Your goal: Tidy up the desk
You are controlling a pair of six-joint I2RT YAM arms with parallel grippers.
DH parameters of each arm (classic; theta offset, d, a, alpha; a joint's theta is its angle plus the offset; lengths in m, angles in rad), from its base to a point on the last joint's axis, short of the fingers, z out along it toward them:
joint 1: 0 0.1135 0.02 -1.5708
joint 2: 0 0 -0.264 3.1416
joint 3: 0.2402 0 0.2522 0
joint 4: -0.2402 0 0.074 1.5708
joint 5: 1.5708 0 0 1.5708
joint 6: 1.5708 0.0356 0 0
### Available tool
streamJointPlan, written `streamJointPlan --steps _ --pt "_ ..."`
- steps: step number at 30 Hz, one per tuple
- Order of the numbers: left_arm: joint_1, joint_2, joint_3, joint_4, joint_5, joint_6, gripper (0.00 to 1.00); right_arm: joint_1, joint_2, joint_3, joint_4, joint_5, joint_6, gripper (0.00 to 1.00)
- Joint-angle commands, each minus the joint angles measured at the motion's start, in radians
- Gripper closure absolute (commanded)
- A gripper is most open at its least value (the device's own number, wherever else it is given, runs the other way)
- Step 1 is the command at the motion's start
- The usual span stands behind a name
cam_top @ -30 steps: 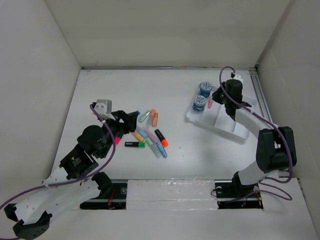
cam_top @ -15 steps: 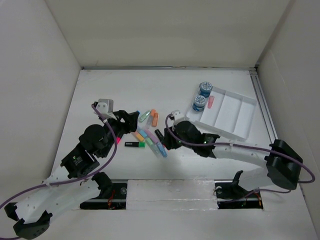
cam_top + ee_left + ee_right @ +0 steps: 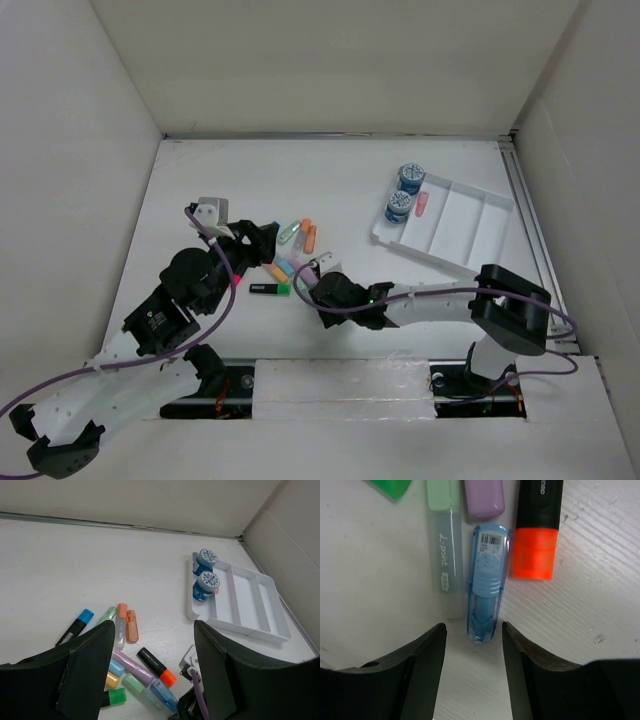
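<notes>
On the white desk (image 3: 350, 180) lies a loose pile of highlighters (image 3: 290, 250). My right gripper (image 3: 474, 630) is open and low over the desk, with the near end of a light-blue highlighter (image 3: 487, 580) between its fingertips, not touching them. A pale green pen (image 3: 445, 555) lies on one side of it and a black marker with an orange cap (image 3: 535, 550) on the other. From above, the right gripper (image 3: 316, 292) covers that spot. My left gripper (image 3: 153, 625) hangs open and empty above the pile (image 3: 135, 670).
A white compartmented tray (image 3: 470, 225) stands at the back right with two blue-lidded jars (image 3: 411, 177) (image 3: 399, 206) and a small pink item (image 3: 422, 204) in its left compartment. White walls enclose the desk. A metal rail (image 3: 340, 375) runs along the back.
The right arm has swung from the tray to the highlighter pile and dropped low over the light-blue one, its jaws going from shut to open. The left arm has stayed put.
</notes>
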Motion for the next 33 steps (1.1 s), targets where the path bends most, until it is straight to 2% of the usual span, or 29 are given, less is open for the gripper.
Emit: streamJointPlan --steps 1,4,7,8,12,16,18,19,21,24,25,27,29,33 --pt "0.002 -0.005 0.003 0.055 -0.003 0.009 0.4 0.008 0.028 0.058 0.005 0.1 0.006 0.46" --pt "0.002 -0.008 0.004 0.053 -0.001 0.009 0.4 0.008 0.049 0.058 0.026 0.123 -0.003 0.47" --pt "0.002 -0.013 0.004 0.053 -0.003 0.009 0.4 0.008 0.087 0.073 0.034 0.137 -0.006 0.65" --pt "0.002 -0.013 0.001 0.053 -0.007 0.008 0.4 0.008 0.092 0.08 0.025 0.135 -0.006 0.74" --pt "0.002 -0.017 0.003 0.053 -0.006 0.009 0.4 0.008 0.039 0.068 -0.015 0.144 0.014 0.85" --pt "0.002 -0.016 0.003 0.053 -0.004 0.008 0.4 0.008 -0.124 0.019 -0.046 0.189 0.025 0.86" --pt "0.002 -0.017 0.001 0.053 -0.004 0.009 0.4 0.008 -0.286 -0.016 -0.052 0.238 0.029 0.86" --pt "0.002 -0.017 0.001 0.053 -0.004 0.009 0.4 0.008 -0.287 -0.016 -0.052 0.255 0.029 0.86" --pt "0.002 -0.016 0.001 0.053 -0.001 0.009 0.4 -0.032 -0.408 -0.05 -0.029 0.276 0.029 0.86" --pt "0.002 -0.013 0.004 0.052 0.002 0.009 0.4 -0.202 -0.524 -0.115 0.039 0.309 0.064 0.86" --pt "0.002 -0.013 0.004 0.052 0.002 0.008 0.4 -0.324 -0.546 -0.132 0.063 0.265 0.077 0.86" --pt "0.002 -0.011 0.001 0.053 0.007 0.008 0.4 -0.441 -0.583 -0.168 0.16 0.208 0.086 0.85" --pt "0.002 -0.016 0.001 0.053 0.008 0.008 0.4 -0.582 -0.577 -0.183 0.195 0.16 0.095 0.85" --pt "0.002 -0.019 0.001 0.052 0.01 0.006 0.4 -0.756 -0.483 -0.137 0.231 0.094 0.088 0.84"
